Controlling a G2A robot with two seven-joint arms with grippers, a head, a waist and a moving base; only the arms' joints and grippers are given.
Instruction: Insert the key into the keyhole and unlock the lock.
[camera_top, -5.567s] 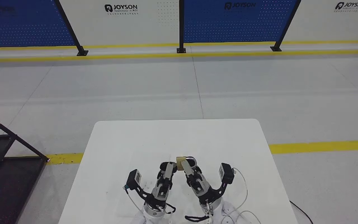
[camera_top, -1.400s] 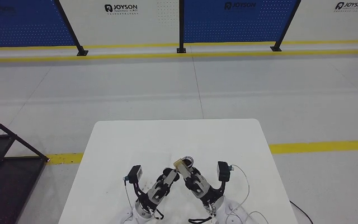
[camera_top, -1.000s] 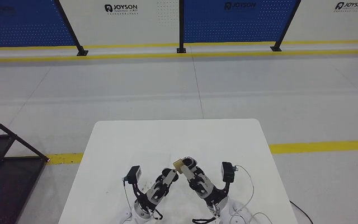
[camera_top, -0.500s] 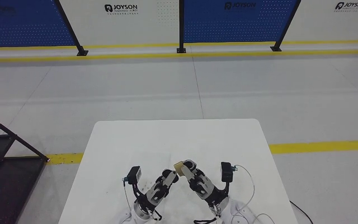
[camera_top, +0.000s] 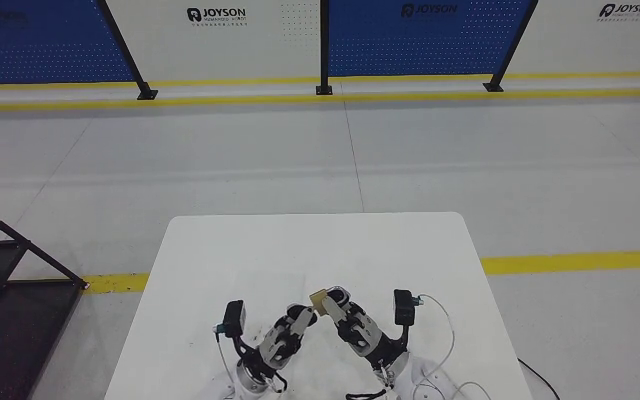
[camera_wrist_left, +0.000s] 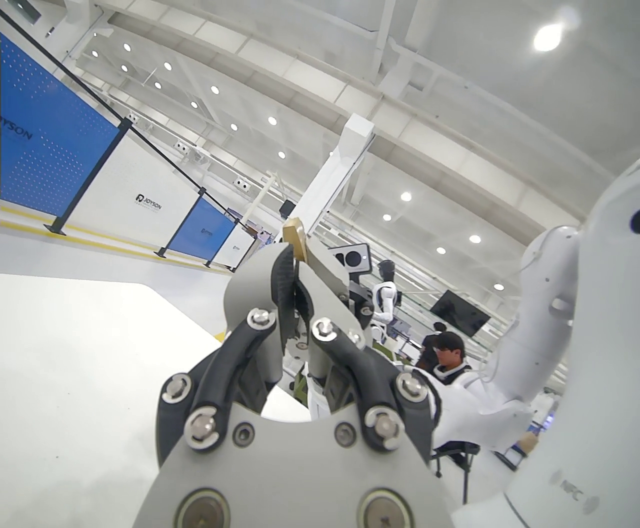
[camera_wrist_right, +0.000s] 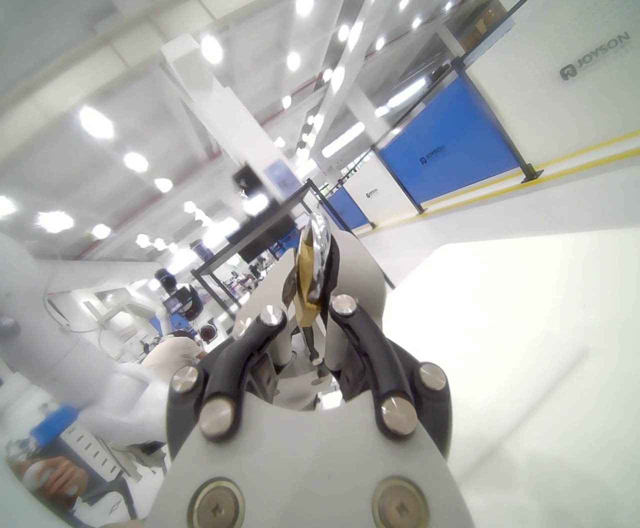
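The left gripper (camera_wrist_left: 295, 262) is pinched tight on a small brass piece that looks like the key (camera_wrist_left: 294, 239), though only its tip shows past the fingers. The right gripper (camera_wrist_right: 315, 265) is clamped on the lock (camera_wrist_right: 304, 292), brass body between the pads and shiny shackle standing out beyond them. From above, both are held off the table (camera_top: 300, 250) near the robot's edge, tips close together. The main risk is misalignment: the keyhole is hidden, and a key that meets the lock's face off-axis would likely jam, or twist in its shallow grip and slip out. Pushing hard could also rotate the lock between the right pads, though they hold it by its broad faces. A dropped piece would land on the smooth white tabletop and might skid. Beyond the table lies pale grey floor with a yellow line (camera_top: 560, 263) and blue barrier panels (camera_top: 420, 35) at the back.
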